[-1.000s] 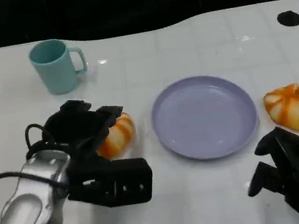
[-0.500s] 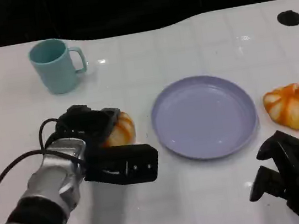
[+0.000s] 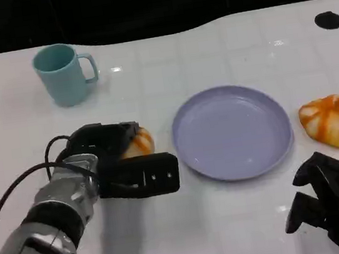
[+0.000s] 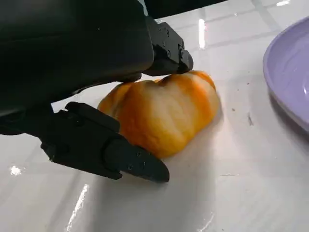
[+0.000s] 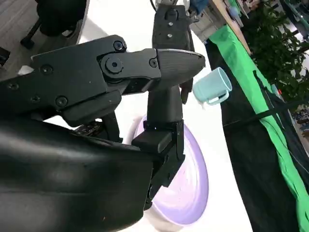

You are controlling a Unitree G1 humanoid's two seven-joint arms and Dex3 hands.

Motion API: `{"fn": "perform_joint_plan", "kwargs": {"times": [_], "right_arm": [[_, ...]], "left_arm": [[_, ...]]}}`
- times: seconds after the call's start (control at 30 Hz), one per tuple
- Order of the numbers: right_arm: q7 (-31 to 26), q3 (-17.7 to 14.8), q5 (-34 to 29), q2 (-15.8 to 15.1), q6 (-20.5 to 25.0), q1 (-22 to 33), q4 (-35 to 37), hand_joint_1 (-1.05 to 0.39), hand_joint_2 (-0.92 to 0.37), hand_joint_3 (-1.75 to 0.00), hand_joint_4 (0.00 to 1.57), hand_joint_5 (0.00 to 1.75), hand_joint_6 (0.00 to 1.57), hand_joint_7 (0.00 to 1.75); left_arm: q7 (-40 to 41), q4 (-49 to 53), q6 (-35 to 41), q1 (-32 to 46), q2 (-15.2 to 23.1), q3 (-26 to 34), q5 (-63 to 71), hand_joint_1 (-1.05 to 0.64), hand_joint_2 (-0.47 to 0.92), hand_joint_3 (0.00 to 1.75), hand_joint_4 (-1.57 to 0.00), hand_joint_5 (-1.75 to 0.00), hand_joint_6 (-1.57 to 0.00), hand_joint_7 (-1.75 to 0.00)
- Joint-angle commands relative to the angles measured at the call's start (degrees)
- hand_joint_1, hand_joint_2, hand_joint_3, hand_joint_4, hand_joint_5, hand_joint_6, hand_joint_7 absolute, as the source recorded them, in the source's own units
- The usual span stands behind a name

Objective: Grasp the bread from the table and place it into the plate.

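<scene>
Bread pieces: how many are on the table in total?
2. One bread lies left of the plate, under the left robot hand, whose fingers are around it. The other bread lies right of the plate, apart from it.

The head view looks steeply down from above the near edge of the white table [image 3: 209, 52], facing its far edge at 12 o'clock; the purple plate [image 3: 232, 132] sits just right of centre, the teal mug [image 3: 64, 74] at 10 o'clock.

The left wrist view sits very low, almost at table level, close behind the left hand [image 4: 87, 87], facing the bread [image 4: 161, 116] with the plate's rim [image 4: 289, 82] at 3 o'clock.

The right wrist view looks out past the right hand [image 5: 111, 111], rolled sideways, across the table toward the plate [image 5: 190, 188] and mug [image 5: 212, 86].

All three share the plate; head and right wrist views share the mug.
</scene>
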Motion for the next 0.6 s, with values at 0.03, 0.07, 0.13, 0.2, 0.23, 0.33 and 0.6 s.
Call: {"fn": "perform_joint_plan", "kwargs": {"times": [0.03,0.07,0.13,0.2,0.23,0.33,0.6], "right_arm": [[0.31,-0.66,0.57,-0.58,-0.57,0.38,-0.79,-0.51,-0.92,-0.32,0.66,1.75,0.51,1.62],[0.44,-0.64,0.56,-0.64,-0.65,0.42,-0.79,-0.51,-0.92,-0.32,0.66,1.75,0.51,1.62],[0.64,-0.76,0.89,-0.57,-0.68,0.50,-0.80,-0.51,-0.92,-0.32,0.66,1.75,0.51,1.62],[0.69,-0.79,0.95,-0.61,-0.59,0.50,-0.82,-0.51,-0.92,-0.32,0.66,1.75,0.51,1.62],[0.70,-0.77,0.88,-0.68,-0.54,0.49,-0.83,-0.51,-0.92,-0.32,0.66,1.75,0.51,1.62],[0.23,-0.79,0.81,-0.54,-0.22,0.47,-1.00,-0.51,-0.92,-0.30,0.66,1.75,0.51,1.62],[0.60,-0.69,0.44,-0.80,-0.63,0.06,-0.35,-0.50,-0.92,-0.33,0.65,1.75,0.50,1.63]], "left_arm": [[1.93,2.28,-2.00,-0.55,0.20,0.22,-1.43,-0.25,0.92,0.13,-0.80,-1.03,-1.04,-0.08],[2.60,2.60,-1.82,-0.57,0.14,-0.10,-1.25,-0.26,0.91,0.11,-0.83,-1.19,-1.15,-0.09],[4.45,2.97,-1.95,-0.36,0.12,-0.55,-1.01,-0.29,0.92,0.11,-0.78,-1.49,-1.21,-0.17],[5.94,3.16,-2.14,-0.15,0.18,-0.79,-1.02,-0.28,0.92,0.14,-0.73,-1.64,-0.96,-0.69],[6.59,3.23,-2.18,-0.05,0.23,-0.91,-1.07,-0.27,0.92,0.21,-0.72,-1.66,-0.88,-0.76],[8.81,3.23,-2.68,0.27,0.39,-0.46,-1.84,-0.24,0.92,0.25,-0.67,-1.72,-0.73,-1.06],[15.61,2.92,-5.55,-0.23,0.85,-0.28,-2.11,-0.21,0.92,0.20,-0.83,-1.75,-0.72,-1.20]]}}
